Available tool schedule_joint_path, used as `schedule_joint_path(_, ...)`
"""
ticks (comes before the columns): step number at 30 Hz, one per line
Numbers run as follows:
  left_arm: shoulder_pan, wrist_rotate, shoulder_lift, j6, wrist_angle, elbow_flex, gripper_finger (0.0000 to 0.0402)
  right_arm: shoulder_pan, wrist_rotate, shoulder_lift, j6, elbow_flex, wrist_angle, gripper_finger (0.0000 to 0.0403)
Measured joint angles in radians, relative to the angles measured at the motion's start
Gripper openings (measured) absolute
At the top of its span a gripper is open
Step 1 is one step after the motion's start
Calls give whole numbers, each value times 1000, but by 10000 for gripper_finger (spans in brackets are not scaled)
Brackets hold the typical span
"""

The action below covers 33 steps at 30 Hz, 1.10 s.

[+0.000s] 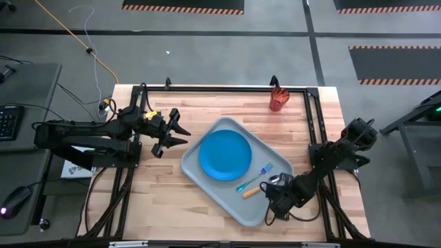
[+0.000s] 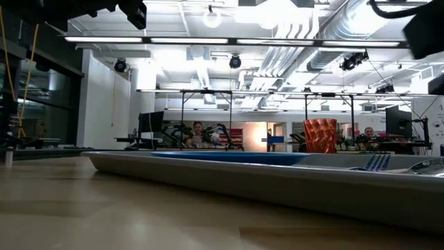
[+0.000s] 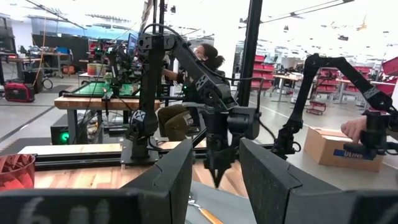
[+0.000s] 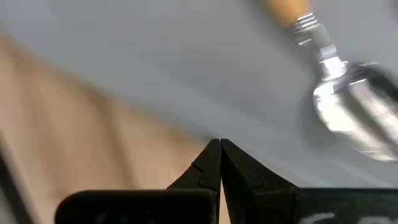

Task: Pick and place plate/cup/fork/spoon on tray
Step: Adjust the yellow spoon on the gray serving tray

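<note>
My right hand (image 1: 277, 200) sits low at the lower right of the high view, over the tray's (image 1: 215, 131) near end, fingers (image 4: 211, 163) clenched tip to tip, nothing between them.

Spoon (image 1: 262, 186) lies on the tray just up-left of that hand, close beside it. Long axis diagonal: orange handle toward lower left of frame, silver bowl toward upper right, nearest the hand. In the right wrist view the bowl shows just past my closed fingertips, apart from them.

Fork (image 1: 254, 177) lies beside the spoon, roughly parallel, teal handle to lower left, tines to upper right.

Plate (image 1: 224, 155) flat on the tray's middle, up-left of both utensils.

Cup (image 1: 278, 99) upright on the bare worktop (image 1: 158, 200) near its far edge, upper centre-right of frame, well apart from the tray.

My left hand (image 1: 171, 133) hangs off the tray's left corner, centre-left of frame, fingers spread, holding nothing.
</note>
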Motion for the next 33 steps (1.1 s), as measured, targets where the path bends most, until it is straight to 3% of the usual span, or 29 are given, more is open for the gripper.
schedule_joint_path(14,0,0,0,6,0,0,124,-86,4,0,1,0,-221,0)
schedule_joint_path(26,0,0,0,2,0,0,124,-128,34,9,26,0,-237,0)
schedule_joint_path(33,0,0,0,0,-1,0,124,-138,-25,59,19,0,-263,0)
